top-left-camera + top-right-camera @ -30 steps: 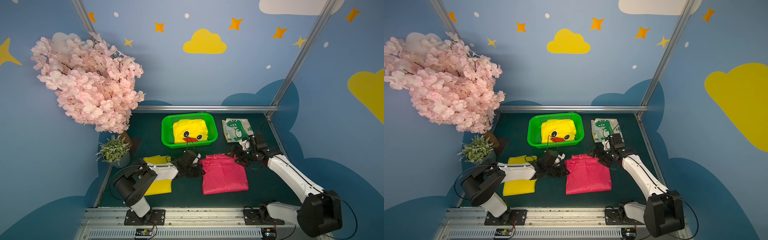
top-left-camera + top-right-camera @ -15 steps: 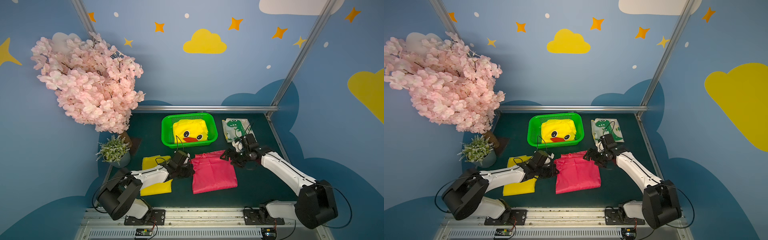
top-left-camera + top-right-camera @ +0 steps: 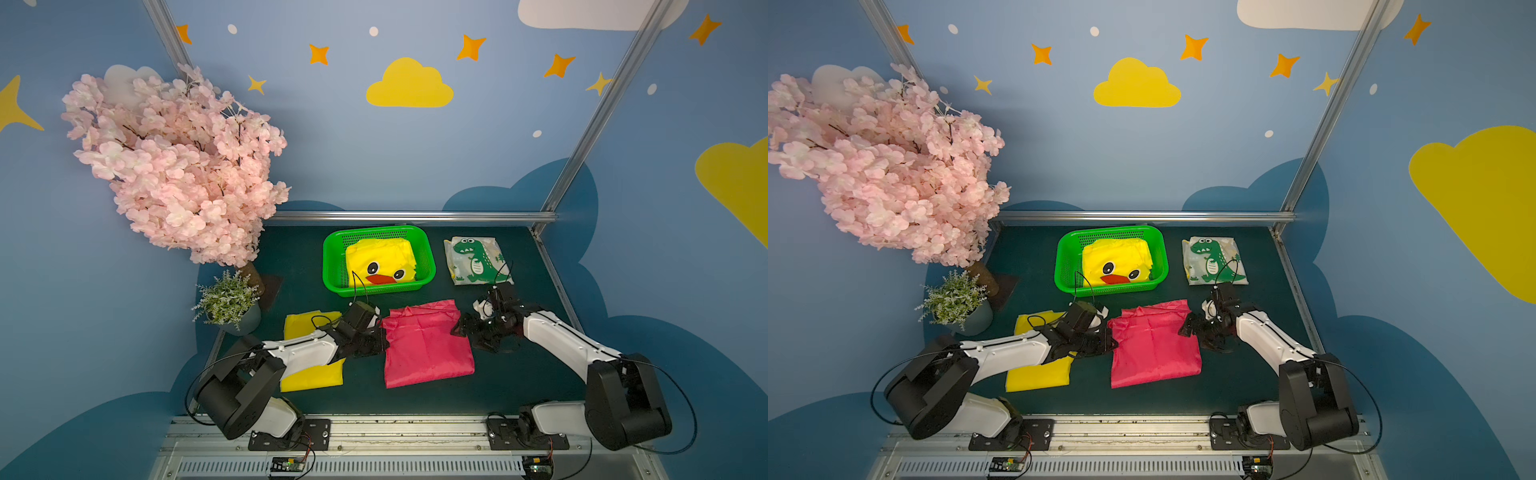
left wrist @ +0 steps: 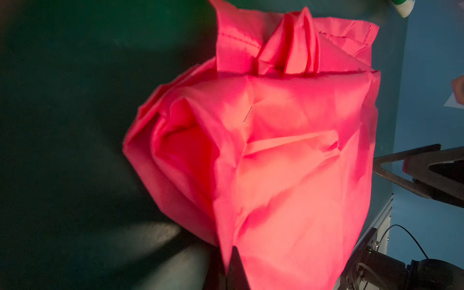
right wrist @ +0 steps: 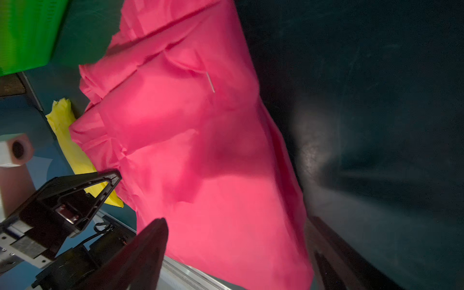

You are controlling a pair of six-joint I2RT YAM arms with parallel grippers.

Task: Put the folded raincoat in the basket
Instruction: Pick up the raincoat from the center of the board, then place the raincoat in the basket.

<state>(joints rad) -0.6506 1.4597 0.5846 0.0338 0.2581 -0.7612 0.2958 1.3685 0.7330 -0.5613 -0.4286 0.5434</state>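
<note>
A pink folded raincoat (image 3: 428,349) (image 3: 1154,349) lies mid-table, in front of the green basket (image 3: 332,257) (image 3: 1064,257). My left gripper (image 3: 380,336) (image 3: 1111,338) is shut on a fold at its left edge; the left wrist view shows pink cloth (image 4: 288,163) pinched between the jaws (image 4: 232,266). My right gripper (image 3: 461,332) (image 3: 1187,330) stands open at the raincoat's right edge; in the right wrist view its fingers (image 5: 150,241) straddle the pink cloth (image 5: 200,150). A yellow duck-face raincoat (image 3: 380,259) lies in the basket.
A dinosaur-print folded raincoat (image 3: 476,266) lies right of the basket. A plain yellow folded raincoat (image 3: 309,374) lies under the left arm. A small potted plant (image 3: 226,299) and a pink blossom tree (image 3: 178,166) stand at the left edge.
The pink raincoat has slid a little to the left with my left gripper. The right gripper came down at its right edge and stayed open.
</note>
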